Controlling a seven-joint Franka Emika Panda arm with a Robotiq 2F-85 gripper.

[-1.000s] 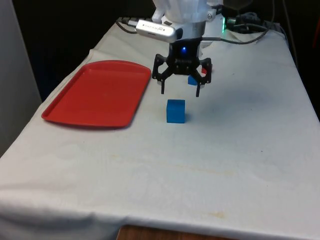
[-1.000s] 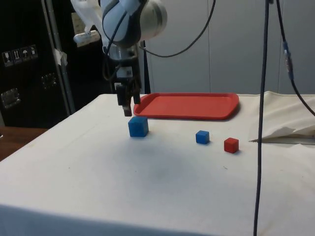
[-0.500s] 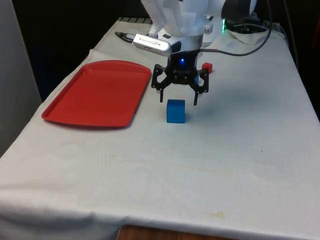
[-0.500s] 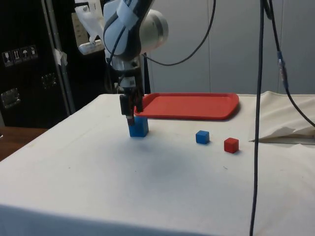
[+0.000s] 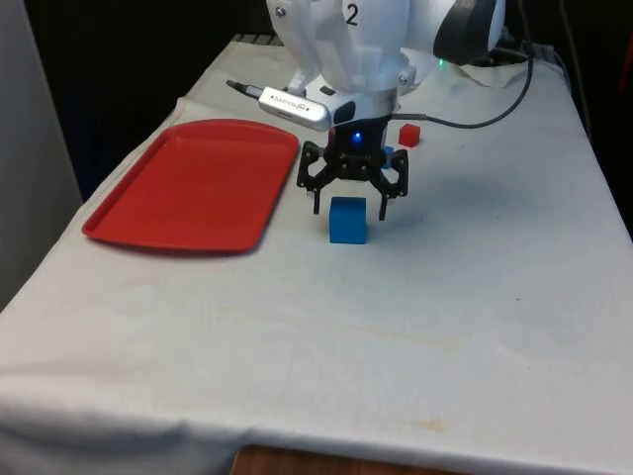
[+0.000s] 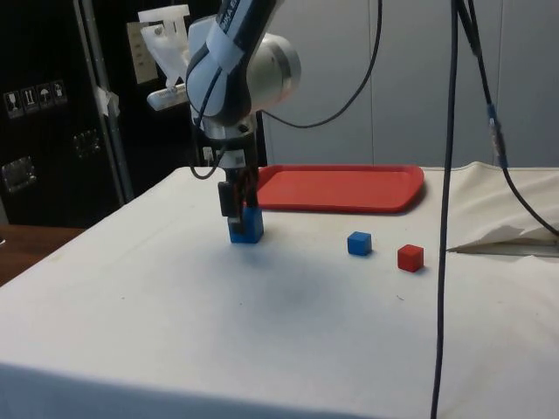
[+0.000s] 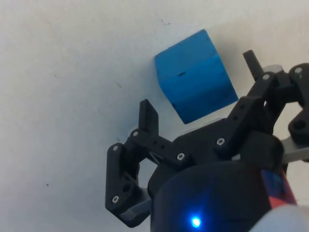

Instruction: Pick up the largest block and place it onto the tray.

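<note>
The large blue block (image 5: pixel 347 220) (image 6: pixel 246 225) (image 7: pixel 195 77) sits on the white cloth, a little to the right of the red tray (image 5: pixel 193 185) (image 6: pixel 336 187) in the front view. My gripper (image 5: pixel 350 209) (image 6: pixel 238 211) (image 7: pixel 199 83) hangs open right over the block, its fingertips level with the block's upper part and standing on either side of it, not touching. In the side view the fingers cover the block's top. A small blue block (image 6: pixel 358 243) and a small red block (image 5: pixel 408 135) (image 6: pixel 410 257) lie further back toward the robot.
The tray lies flat at the front view's left with nothing on it. A black cable (image 5: pixel 475 109) runs over the cloth behind the arm. More cables (image 6: pixel 450 131) hang down at the side view's right. Bare cloth stretches toward the table's near edge.
The gripper has come down: from above the large blue block to straddling its top. Its fingers stayed open. The blocks and tray have not moved.
</note>
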